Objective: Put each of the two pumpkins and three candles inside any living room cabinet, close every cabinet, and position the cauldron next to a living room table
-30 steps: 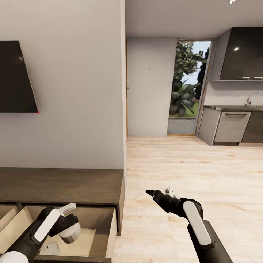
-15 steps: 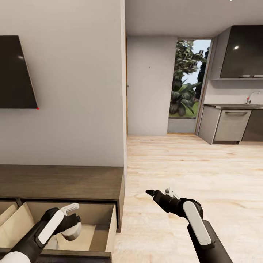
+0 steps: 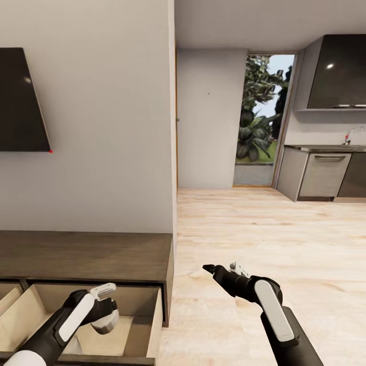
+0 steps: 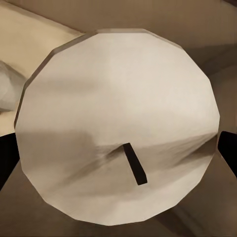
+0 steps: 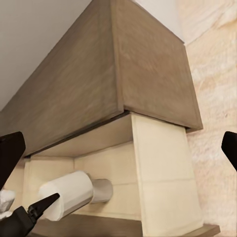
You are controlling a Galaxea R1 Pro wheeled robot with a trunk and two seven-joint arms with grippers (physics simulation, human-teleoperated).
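Filling the lens — candle (image 4: 118, 128)

The long, low dark brown wooden cabinet (image 3: 86, 254) stood against the pale grey wall (image 3: 101, 127), below the flat black wall screen (image 3: 20, 101). Its pale light-wood drawer (image 3: 137, 310) was pulled out at the cabinet's right end. The left gripper (image 3: 104, 310) hung over the drawer's inside, holding the stubby pale beige cylinder candle (image 3: 108, 323). The right gripper (image 3: 221, 268) hovered over the light plank floor (image 3: 264, 234), right of the cabinet. Kitchen units (image 3: 320, 175) stood far right, behind.
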